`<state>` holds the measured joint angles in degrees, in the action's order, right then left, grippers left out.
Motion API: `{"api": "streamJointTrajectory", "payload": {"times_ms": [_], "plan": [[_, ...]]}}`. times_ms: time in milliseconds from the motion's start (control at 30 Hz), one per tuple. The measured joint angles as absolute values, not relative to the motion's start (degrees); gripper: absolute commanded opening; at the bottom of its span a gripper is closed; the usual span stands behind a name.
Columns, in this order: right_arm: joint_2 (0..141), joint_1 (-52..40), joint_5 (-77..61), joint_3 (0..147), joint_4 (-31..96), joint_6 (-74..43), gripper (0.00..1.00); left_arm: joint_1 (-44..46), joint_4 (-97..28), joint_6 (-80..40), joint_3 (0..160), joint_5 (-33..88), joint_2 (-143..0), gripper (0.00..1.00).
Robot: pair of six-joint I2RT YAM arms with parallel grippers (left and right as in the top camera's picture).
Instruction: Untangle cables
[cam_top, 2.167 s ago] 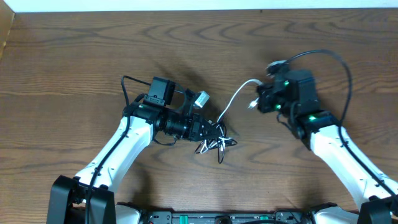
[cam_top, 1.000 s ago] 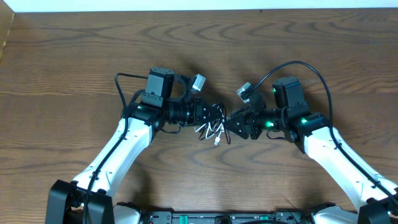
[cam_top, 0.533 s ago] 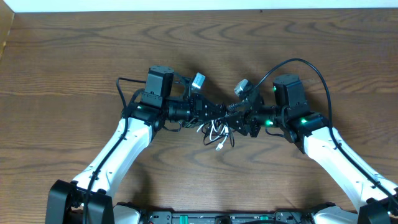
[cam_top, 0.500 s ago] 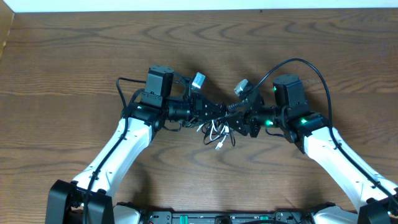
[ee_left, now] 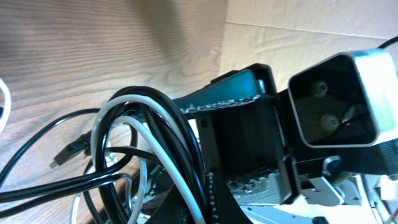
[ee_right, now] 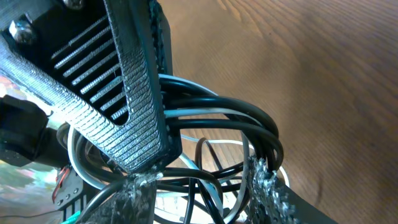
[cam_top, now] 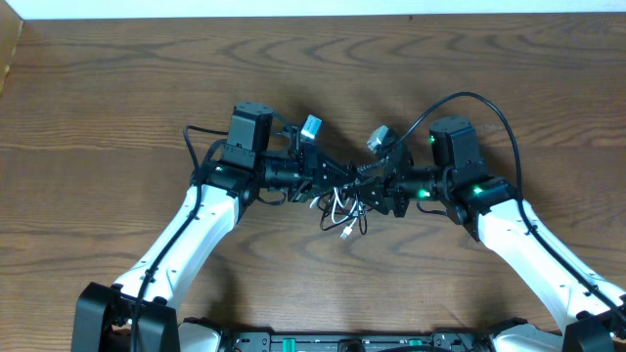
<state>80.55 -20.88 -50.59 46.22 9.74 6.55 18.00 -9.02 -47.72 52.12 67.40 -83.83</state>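
The cables (cam_top: 342, 207), a thin white cord and a thin black cord tangled together, hang between the two grippers at the table's middle. My left gripper (cam_top: 331, 176) is shut on the bundle's top. In the left wrist view the white cord (ee_left: 140, 99) and black cord (ee_left: 62, 186) loop out from my left gripper (ee_left: 205, 208). My right gripper (cam_top: 364, 186) faces it from the right. In the right wrist view my right gripper (ee_right: 202, 186) has its jaws apart, with black loops (ee_right: 249, 118) and a white strand (ee_right: 214, 111) in the gap.
The left gripper's ribbed finger (ee_right: 134, 93) fills the upper left of the right wrist view. The right wrist's camera block (ee_left: 336, 93) sits close ahead in the left wrist view. A thick black arm wire (cam_top: 489, 103) arcs over the right arm. A box edge (cam_top: 8, 49) stands far left.
The right arm swung in from the right until its gripper met the left one at the bundle. The bundle rose slightly with the left gripper. The right jaws have widened.
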Motion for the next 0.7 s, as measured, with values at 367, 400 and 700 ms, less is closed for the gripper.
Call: {"api": "streamJointTrajectory", "payload": {"times_ms": [367, 400, 700], "plan": [[80.6, -20.9, -50.5, 46.2, 9.8, 7.0, 0.01, 18.0, -2.5, -51.9, 52.1, 70.7, -83.8, 0.07], [80.6, -20.9, -50.2, 46.2, 9.8, 6.9, 0.01, 18.0, -2.5, -51.7, 52.1, 70.7, -83.8, 0.08], [80.0, -20.6, -37.3, 46.2, 11.9, -1.8, 0.01, 18.0, -5.5, -41.5, 52.1, 68.7, -83.8, 0.07]]}}
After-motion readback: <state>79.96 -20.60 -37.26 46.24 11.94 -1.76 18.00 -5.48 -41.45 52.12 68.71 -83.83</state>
